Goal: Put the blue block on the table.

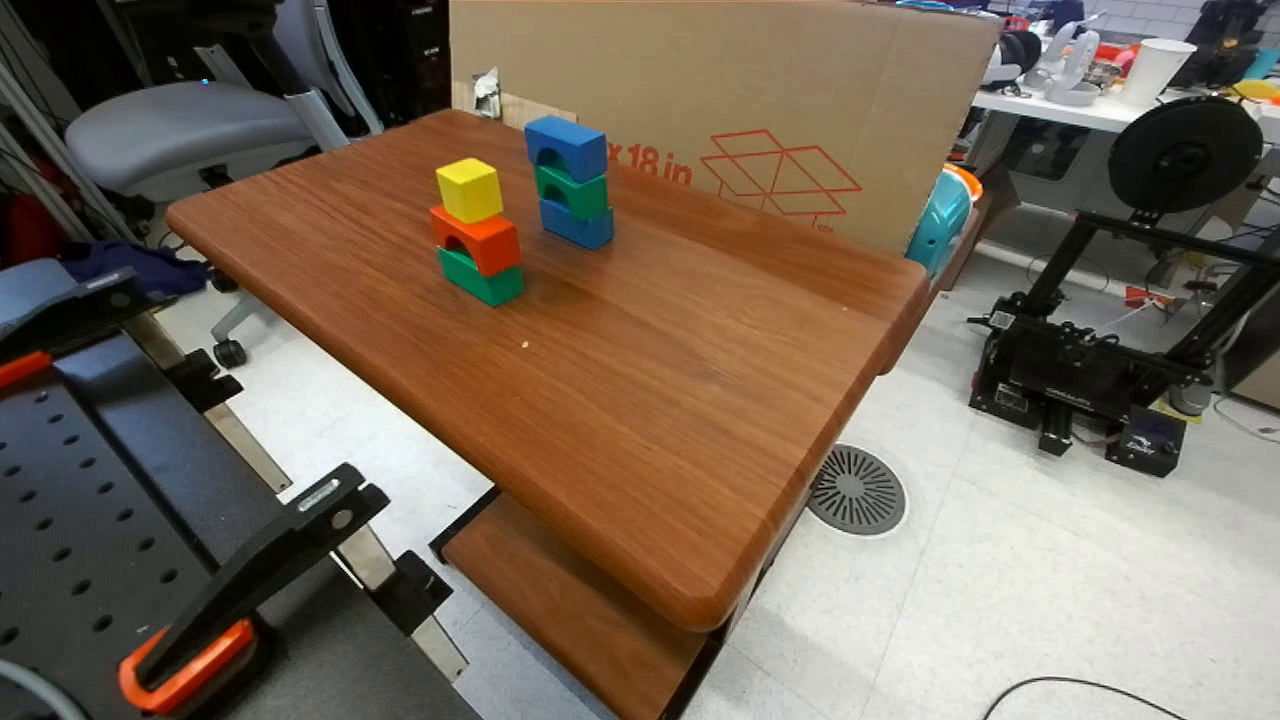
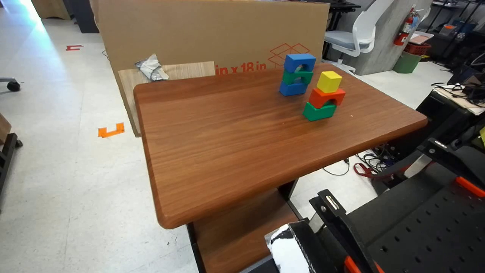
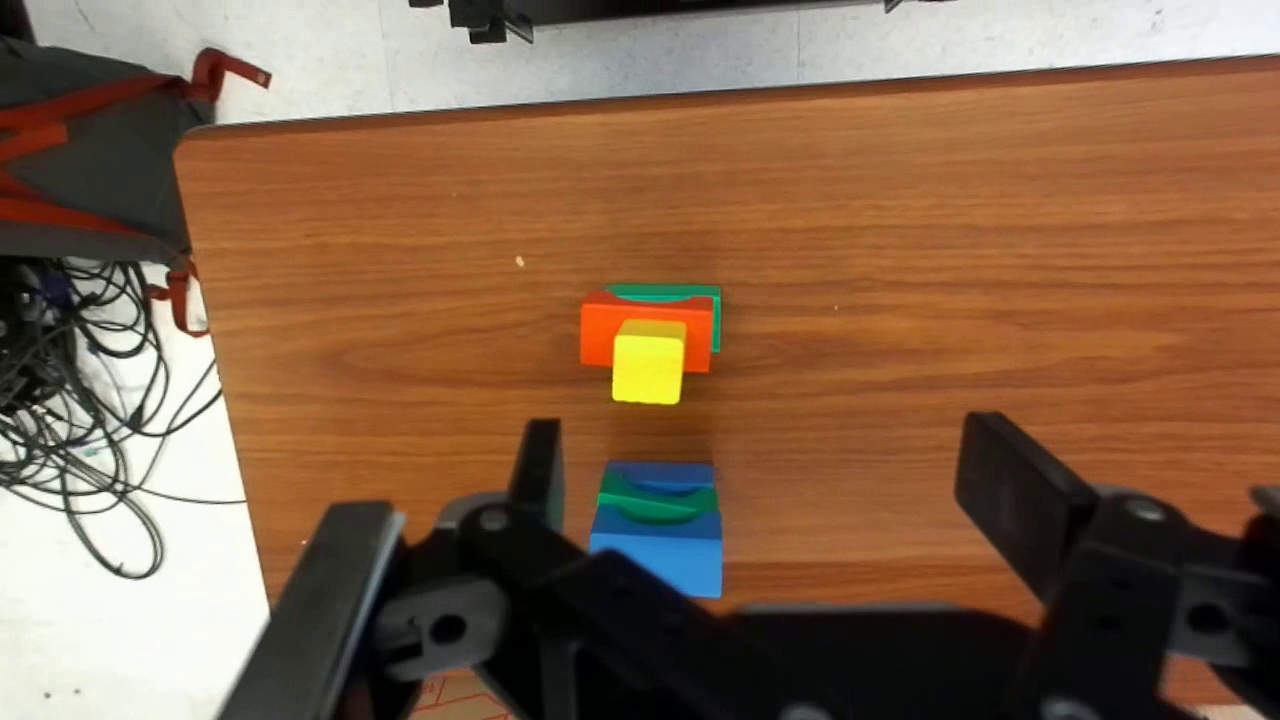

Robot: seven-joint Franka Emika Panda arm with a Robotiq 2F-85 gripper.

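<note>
Current step (judged): approach to the blue block; grasp not yet made.

Nearest, in the wrist view, the gripper stands with its fingers wide apart, holding nothing. Beyond them, partly hidden, the blue block rests on a green block, that on a lower blue block, and that on the table; the upper blue is taken as the target. Farther out, a yellow block sits on an orange block. Next, as judged: centre the fingers about the blue block; descend; grip it alone, leaving the green block undisturbed; lift; lower onto the table.
</note>
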